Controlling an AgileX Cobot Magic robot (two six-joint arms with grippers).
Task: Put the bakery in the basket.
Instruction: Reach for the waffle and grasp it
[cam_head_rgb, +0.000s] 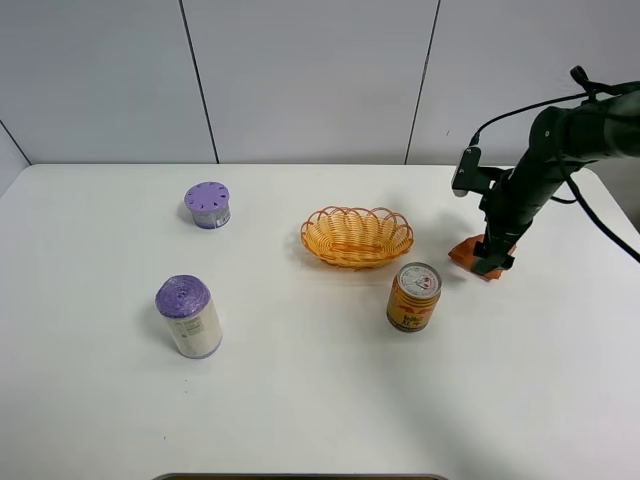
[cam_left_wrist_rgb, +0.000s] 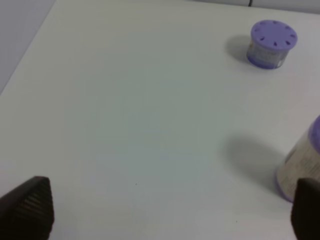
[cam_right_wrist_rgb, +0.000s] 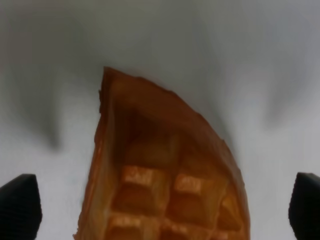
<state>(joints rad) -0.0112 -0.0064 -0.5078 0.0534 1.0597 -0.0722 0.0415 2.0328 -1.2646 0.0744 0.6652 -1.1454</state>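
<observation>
White tabletop (cam_head_rgb: 300, 400) fills the scene, backed by a pale panelled wall (cam_head_rgb: 310, 70).

Left gripper (cam_left_wrist_rgb: 167, 212): seen only in its own wrist view. Two dark ribbed fingertips (cam_left_wrist_rgb: 27, 207) are set wide apart, with bare table between them. Nothing is held or touched.

White cylindrical canister with a purple lid (cam_head_rgb: 188, 317): recorded nearest on the left side, standing on the table. Gold-red drink can (cam_head_rgb: 414, 297): recorded right of centre, upright, just in front of the basket.

Right gripper (cam_head_rgb: 493, 262): lowered onto the table at the right, beyond the can. Its jaws are spread wide. In the wrist view the small orange-brown waffle wedge with square dimples (cam_right_wrist_rgb: 165, 185) lies between the two fingertips (cam_right_wrist_rgb: 20, 205), clear of both where they can be seen. No grip is made. The wedge (cam_head_rgb: 466, 254) rests on the table, outside the basket and to its right.

Shallow oval orange-yellow wicker basket (cam_head_rgb: 357, 250): recorded at centre, apart from the wedge. Small purple-lidded jar (cam_head_rgb: 207, 205): recorded farthest back on the left.
</observation>
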